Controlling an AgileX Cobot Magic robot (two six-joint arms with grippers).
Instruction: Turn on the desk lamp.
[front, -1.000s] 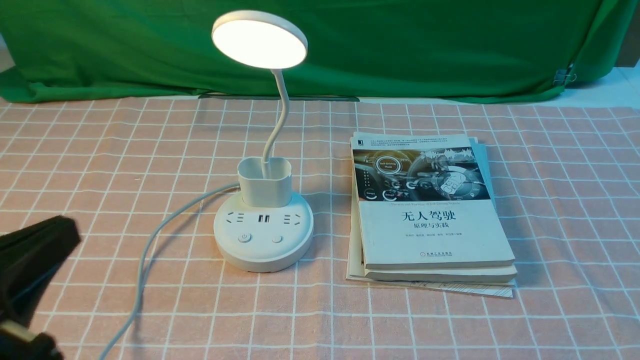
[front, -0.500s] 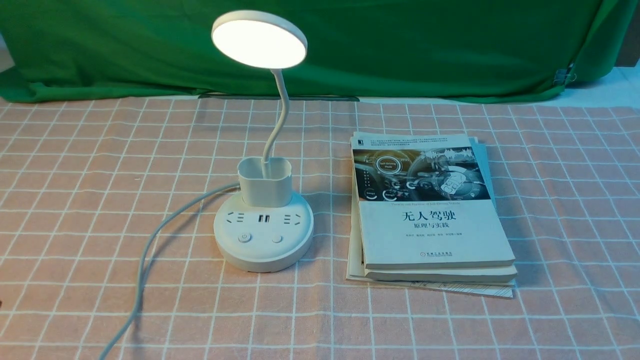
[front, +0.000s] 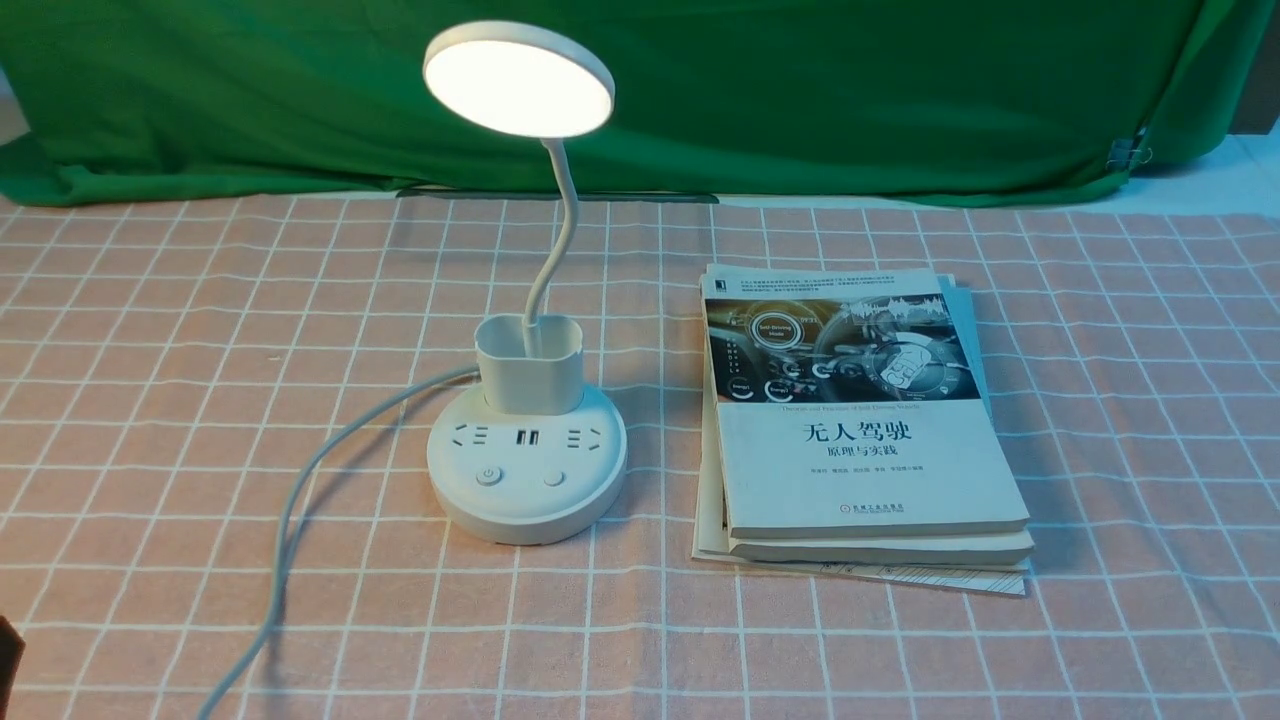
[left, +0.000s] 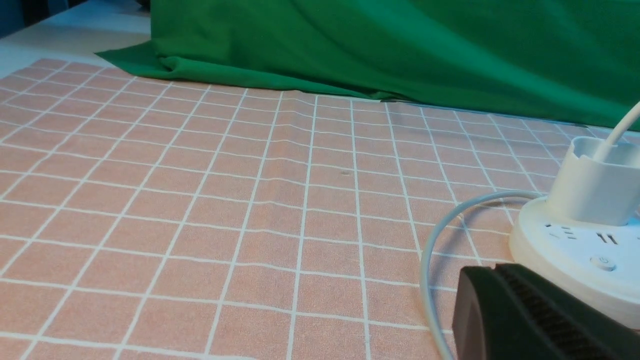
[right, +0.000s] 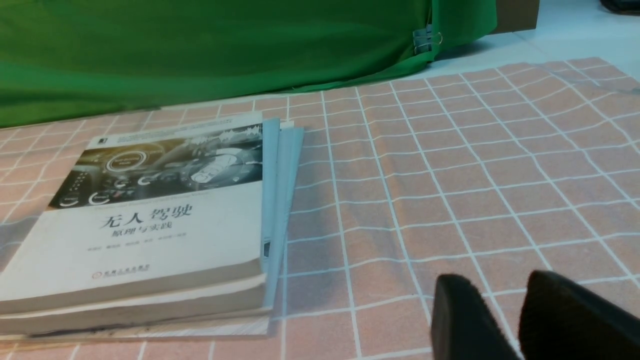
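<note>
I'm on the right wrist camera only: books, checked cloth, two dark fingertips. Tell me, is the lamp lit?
Observer: Yes. In the front view the desk lamp has its round head glowing.
Operator: Where is it from the books?
Observer: It stands to the left of the books, with a gap of cloth between them.
Operator: Is the left gripper on it?
Observer: No. The left wrist view shows the left gripper nearer the camera than the lamp's base, not touching it.

Table under a pink cloth with a white grid, crumpled green curtain along the far edge, pale bare tabletop showing at the far right
</note>
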